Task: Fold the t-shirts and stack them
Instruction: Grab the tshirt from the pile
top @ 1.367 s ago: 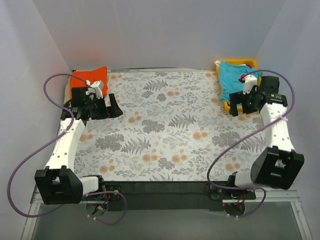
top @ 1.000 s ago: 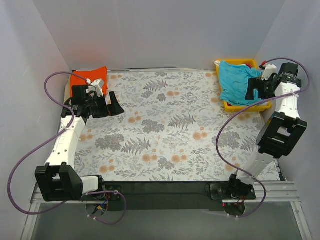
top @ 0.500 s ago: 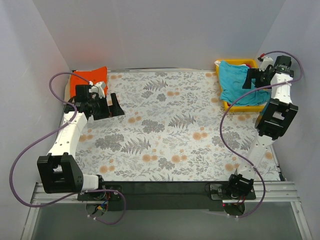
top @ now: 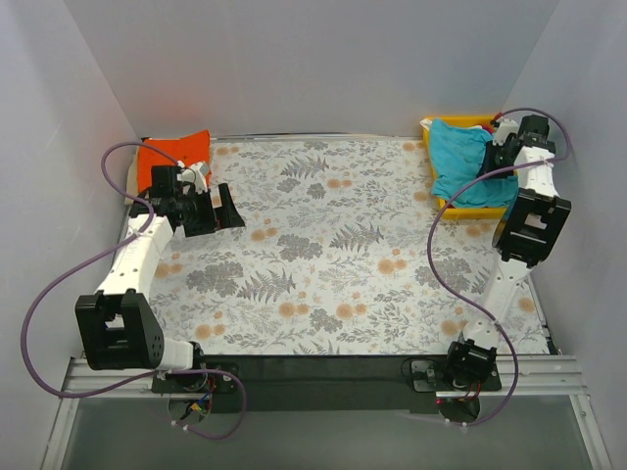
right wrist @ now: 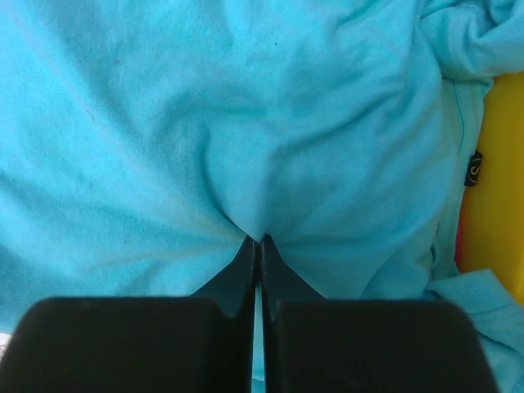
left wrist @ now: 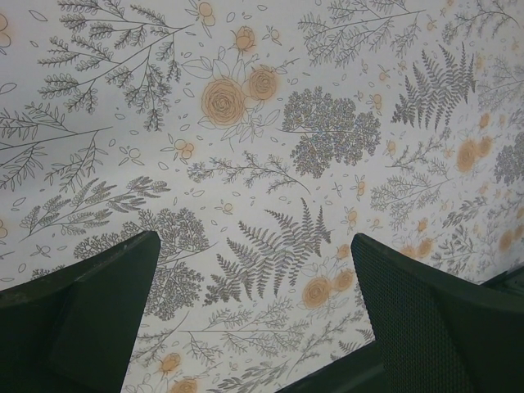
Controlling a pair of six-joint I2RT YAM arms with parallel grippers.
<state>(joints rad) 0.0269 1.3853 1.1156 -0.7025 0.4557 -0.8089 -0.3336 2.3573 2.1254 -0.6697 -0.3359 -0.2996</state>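
Over the tray, right hand clamped on teal t-shirt; left hand wide apart

My R arm swung round: 1.4 s ago it was reaching higher up at the near side of the tray, now it's folded upright by the R edge. R end effector went from the near side of the tray to its far R side, reaching in over the teal t-shirt. Fingers were spread then; now pressed together w/ teal cloth puckered at the tips. Tray's near rim, hidden by me before, shows again. L arm tipped a bit farther fwd; L end effector nudged only slightly to the R.
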